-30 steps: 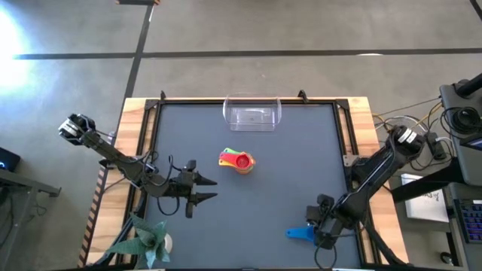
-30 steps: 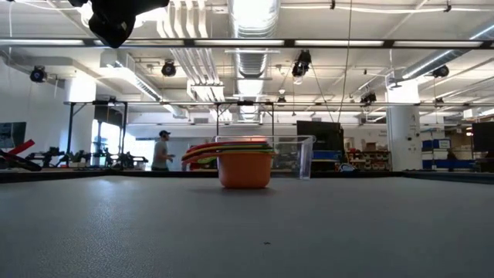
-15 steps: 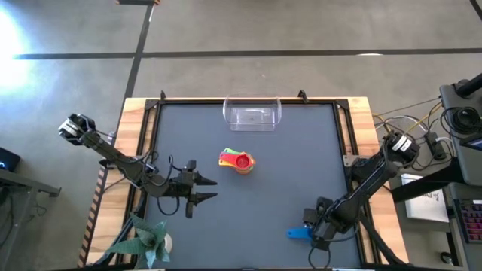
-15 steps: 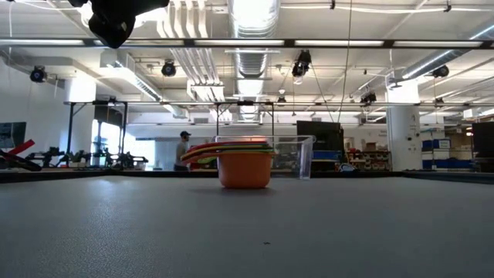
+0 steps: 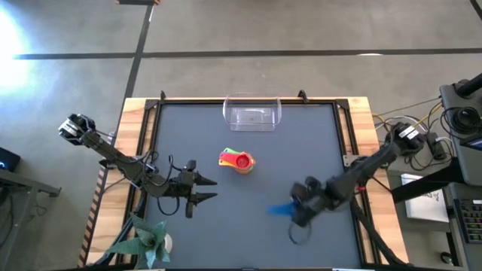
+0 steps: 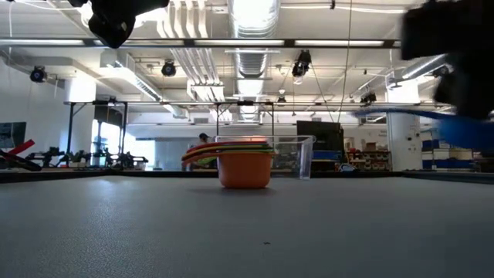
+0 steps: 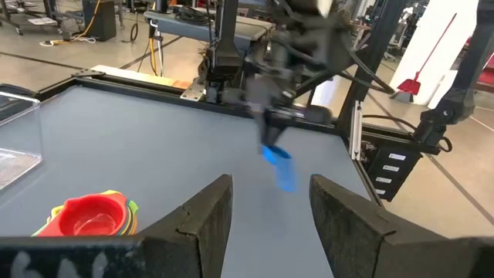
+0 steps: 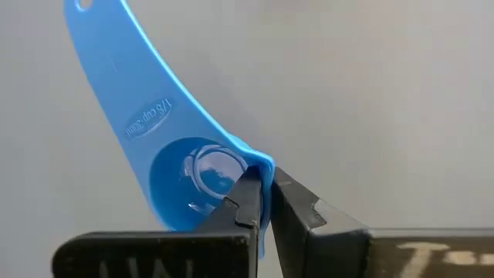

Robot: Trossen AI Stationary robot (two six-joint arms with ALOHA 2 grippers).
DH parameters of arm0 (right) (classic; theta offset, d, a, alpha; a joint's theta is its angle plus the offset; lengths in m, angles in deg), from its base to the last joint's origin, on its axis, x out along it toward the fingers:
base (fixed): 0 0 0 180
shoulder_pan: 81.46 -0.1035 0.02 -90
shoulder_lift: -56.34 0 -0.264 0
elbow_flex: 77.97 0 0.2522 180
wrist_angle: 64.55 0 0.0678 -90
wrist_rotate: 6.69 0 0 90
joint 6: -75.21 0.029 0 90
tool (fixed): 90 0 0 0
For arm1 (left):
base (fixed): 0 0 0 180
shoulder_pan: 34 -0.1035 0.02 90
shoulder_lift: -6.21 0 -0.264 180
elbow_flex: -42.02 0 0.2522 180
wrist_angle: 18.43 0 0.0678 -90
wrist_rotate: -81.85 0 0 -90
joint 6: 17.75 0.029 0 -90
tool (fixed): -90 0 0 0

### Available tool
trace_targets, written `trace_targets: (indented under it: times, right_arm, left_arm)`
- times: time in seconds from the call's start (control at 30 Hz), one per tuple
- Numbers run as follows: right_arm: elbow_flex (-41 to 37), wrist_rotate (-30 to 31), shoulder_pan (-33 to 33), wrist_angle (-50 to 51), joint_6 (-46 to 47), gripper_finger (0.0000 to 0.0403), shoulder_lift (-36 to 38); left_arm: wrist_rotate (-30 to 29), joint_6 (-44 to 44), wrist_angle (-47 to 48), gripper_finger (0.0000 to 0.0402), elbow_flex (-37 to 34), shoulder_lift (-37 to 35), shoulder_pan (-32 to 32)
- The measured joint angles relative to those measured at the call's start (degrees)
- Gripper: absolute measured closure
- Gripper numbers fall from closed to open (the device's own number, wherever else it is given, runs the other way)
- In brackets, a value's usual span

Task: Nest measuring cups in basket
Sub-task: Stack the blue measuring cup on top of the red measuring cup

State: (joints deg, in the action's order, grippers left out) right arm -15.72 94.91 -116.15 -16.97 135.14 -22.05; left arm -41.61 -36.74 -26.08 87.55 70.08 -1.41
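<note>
A stack of nested cups, orange at the bottom and red on top, stands on the grey table mid-way; it also shows in the low view and the left wrist view. The clear basket stands at the far edge. My right gripper is shut on the blue cup, to the near right of the stack. My left gripper is open and empty, left of the stack. My right gripper pinches the blue cup's bowl rim on the side opposite the handle, one finger inside the bowl and one outside. The handle points away from the fingers. The cup is lifted clear of the table, as the low view shows.
A green plant stands at the table's near left corner. Wooden rails edge the table. Bare grey mat lies between the stack and my right gripper.
My right gripper has risen from the near right of the table and gone toward the table's left and the stack, carrying the blue cup, which is now lifted clear of the table. It has come into the low view at the upper right.
</note>
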Motion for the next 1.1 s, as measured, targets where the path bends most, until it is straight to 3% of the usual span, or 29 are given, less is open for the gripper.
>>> trace_targets:
  times: [0.17,0.33,0.47,0.7,1.1]
  right_arm:
    - [0.0,1.36,13.73,-8.37,-8.73,0.0394,1.36]
    - [0.0,-6.2,26.31,-22.73,-16.97,0.0394,1.34]
    - [1.37,-7.82,33.19,-24.2,-20.62,0.0394,1.29]
    - [7.97,-8.34,39.49,-22.98,-25.44,0.0395,-2.04]
    - [30.33,-9.88,41.33,-7.59,-32.55,0.0395,-25.03]
  left_arm:
    - [0.0,0.0,0.0,0.0245,0.0,0.0,0.0]
    - [0.0,-0.15,0.0,0.0245,0.0,0.0,0.0]
    - [0.0,-0.15,0.0,0.0245,0.0,0.0,-0.01]
    - [-0.02,0.44,0.11,0.0245,0.0,0.0,-0.01]
    - [-0.37,-1.08,0.52,0.0245,0.0,0.0,0.0]
